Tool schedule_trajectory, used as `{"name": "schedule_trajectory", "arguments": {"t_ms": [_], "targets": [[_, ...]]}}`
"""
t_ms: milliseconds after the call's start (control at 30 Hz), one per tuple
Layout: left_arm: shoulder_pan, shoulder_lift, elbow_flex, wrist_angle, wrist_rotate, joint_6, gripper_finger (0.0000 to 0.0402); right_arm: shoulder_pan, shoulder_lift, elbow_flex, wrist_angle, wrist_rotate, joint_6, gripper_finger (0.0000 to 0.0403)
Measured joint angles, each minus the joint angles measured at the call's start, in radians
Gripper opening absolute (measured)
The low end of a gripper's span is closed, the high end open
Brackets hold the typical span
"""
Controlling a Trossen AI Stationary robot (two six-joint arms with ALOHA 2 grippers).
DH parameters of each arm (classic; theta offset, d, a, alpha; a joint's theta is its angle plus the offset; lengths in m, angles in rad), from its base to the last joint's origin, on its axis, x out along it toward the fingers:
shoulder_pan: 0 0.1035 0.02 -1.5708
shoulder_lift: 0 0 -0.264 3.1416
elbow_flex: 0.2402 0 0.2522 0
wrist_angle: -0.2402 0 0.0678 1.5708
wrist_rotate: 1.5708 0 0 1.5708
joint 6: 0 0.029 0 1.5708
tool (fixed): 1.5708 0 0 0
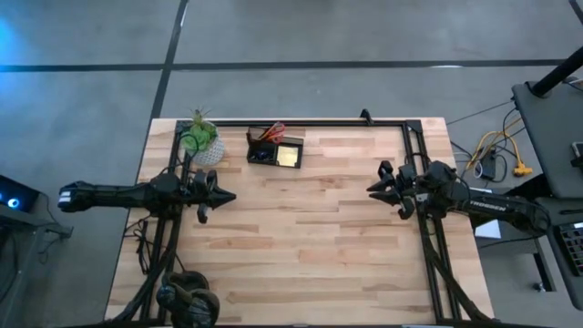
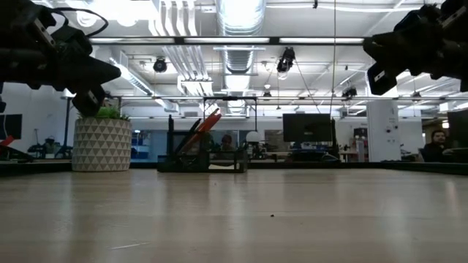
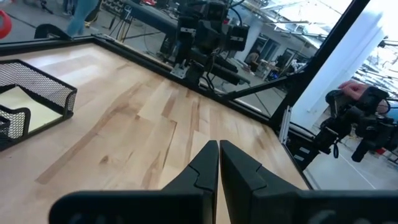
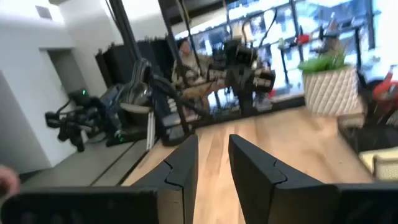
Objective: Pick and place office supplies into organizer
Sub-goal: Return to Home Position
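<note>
Above the pale wooden table (image 1: 310,246), left jaws hung clenched and empty, right jaws slightly parted, empty.

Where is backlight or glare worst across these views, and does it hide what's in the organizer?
Low view: bright ceiling lights backlight the organizer, leaving it a dark silhouette, only the red scissors showing colour. Right wrist view: glaring windows behind the plant pot. High view: even light, yellow pad plain.
</note>
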Motion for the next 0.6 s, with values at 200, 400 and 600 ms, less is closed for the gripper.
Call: {"name": "schedule_trajectory", "arguments": {"t_ms": [200, 400, 600], "targets": [[0.0, 0.006, 0.0, 0.0, 0.0, 0.0, 0.0, 0.013, -0.035, 0.0, -0.022, 0.001, 0.001, 0.009], [0.0, 0.005, 0.0, 0.0, 0.0, 0.0, 0.0, 0.056, -0.186, 0.0, -0.036, 0.001, 0.001, 0.0089], [0.0, 0.003, 0.0, 0.0, 0.0, 0.0, 0.0, 0.07, -0.275, 0.0, -0.042, 0.002, 0.001, 0.0081]]}}
